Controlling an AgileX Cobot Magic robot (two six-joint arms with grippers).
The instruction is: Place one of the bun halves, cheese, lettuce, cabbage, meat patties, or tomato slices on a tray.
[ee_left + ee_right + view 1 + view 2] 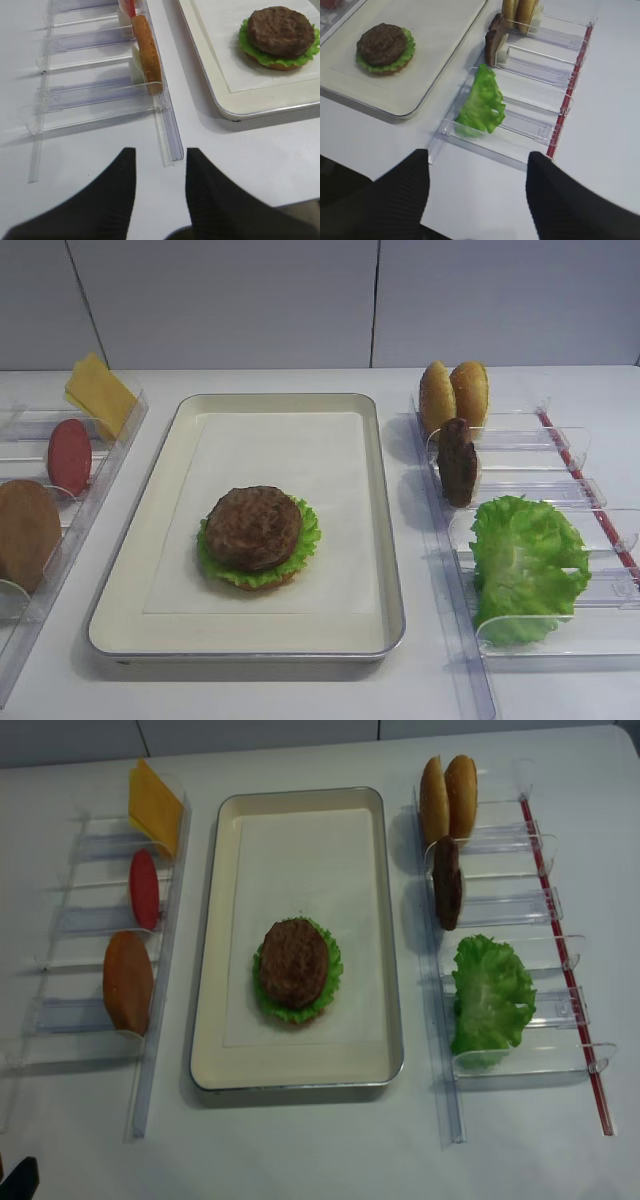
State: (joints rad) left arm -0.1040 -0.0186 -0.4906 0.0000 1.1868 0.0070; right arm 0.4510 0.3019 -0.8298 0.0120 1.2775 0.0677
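Where patty (253,527) tops lettuce (303,545) — dark, grainy, round.

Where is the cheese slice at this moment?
The cheese stands in the clear holder left of the tray, at its far end, behind the tomato slice.

The left claw (156,185) fills the bottom of the view, its two dark ribbed fingers (120,192) standing apart with nothing between them but bare white worktop (240,150). Just beyond its tips ends a clear divided holder (95,92), with a smooth light-brown disc (148,52) standing on edge in one slot. To the right sits the tray (260,102) — on its paper liner, a meat patty (278,30) rests on lettuce (280,59).
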